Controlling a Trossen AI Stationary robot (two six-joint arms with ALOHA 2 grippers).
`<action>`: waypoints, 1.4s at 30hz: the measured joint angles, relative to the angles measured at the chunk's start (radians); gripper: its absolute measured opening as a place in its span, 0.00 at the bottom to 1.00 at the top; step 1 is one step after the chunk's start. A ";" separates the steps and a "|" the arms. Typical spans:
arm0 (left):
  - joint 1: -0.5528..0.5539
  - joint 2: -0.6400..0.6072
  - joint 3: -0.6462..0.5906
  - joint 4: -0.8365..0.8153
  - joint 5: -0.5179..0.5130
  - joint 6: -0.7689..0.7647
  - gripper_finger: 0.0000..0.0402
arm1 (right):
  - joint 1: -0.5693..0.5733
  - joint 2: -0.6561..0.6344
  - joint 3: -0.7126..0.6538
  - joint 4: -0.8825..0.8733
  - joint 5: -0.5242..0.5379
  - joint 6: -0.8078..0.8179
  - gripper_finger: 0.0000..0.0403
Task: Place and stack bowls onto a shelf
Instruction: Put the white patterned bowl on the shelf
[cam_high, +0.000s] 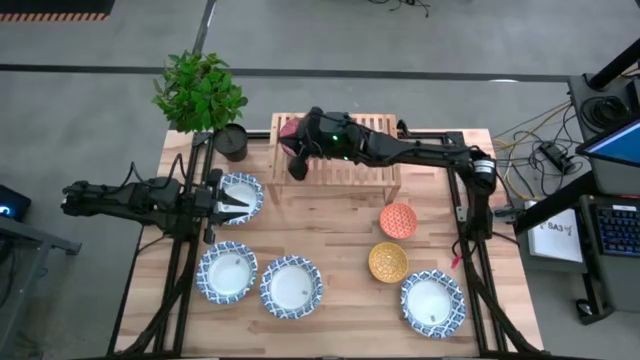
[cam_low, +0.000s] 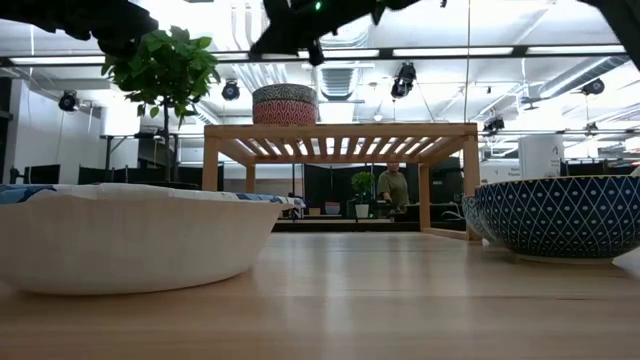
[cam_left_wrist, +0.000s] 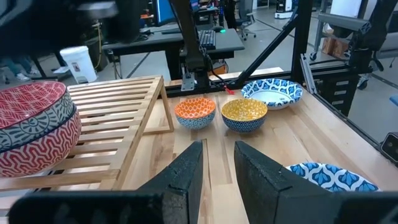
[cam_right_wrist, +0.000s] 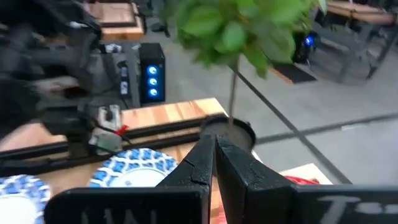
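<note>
A small stack of bowls (cam_low: 285, 105), pink below and dark blue-grey on top, stands on the left end of the light-wood shelf (cam_high: 350, 165). The same stack (cam_left_wrist: 31, 130) shows in the left wrist view. My right gripper (cam_low: 315, 55) is shut and hovers just above this stack, clear of it. My left gripper (cam_high: 238, 205) is open and hangs over a blue-rimmed white bowl (cam_high: 250, 190) left of the shelf, its fingers (cam_left_wrist: 186, 168) slightly apart over the bowl's white inside. The orange bowl (cam_high: 398, 220) and the yellow bowl (cam_high: 387, 261) sit on the table.
Three more blue-rimmed bowls rest along the near side of the table (cam_high: 228, 272), (cam_high: 291, 287), (cam_high: 433, 304). A potted plant (cam_high: 200, 90) in a dark pot (cam_high: 231, 141) stands at the far left corner beside the shelf. Free slats lie right of the stack (cam_left_wrist: 112, 118).
</note>
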 joint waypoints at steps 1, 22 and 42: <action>0.000 0.000 0.000 0.000 0.000 0.000 0.19 | 0.010 -0.018 -0.016 -0.002 0.002 -0.007 0.02; 0.000 0.197 0.000 -0.255 -0.226 -0.645 0.17 | 0.332 -0.655 -0.710 0.046 0.180 0.021 0.02; -0.001 0.671 0.132 -0.446 -0.047 -0.715 0.17 | 0.391 -0.760 -0.908 0.096 0.181 0.027 0.02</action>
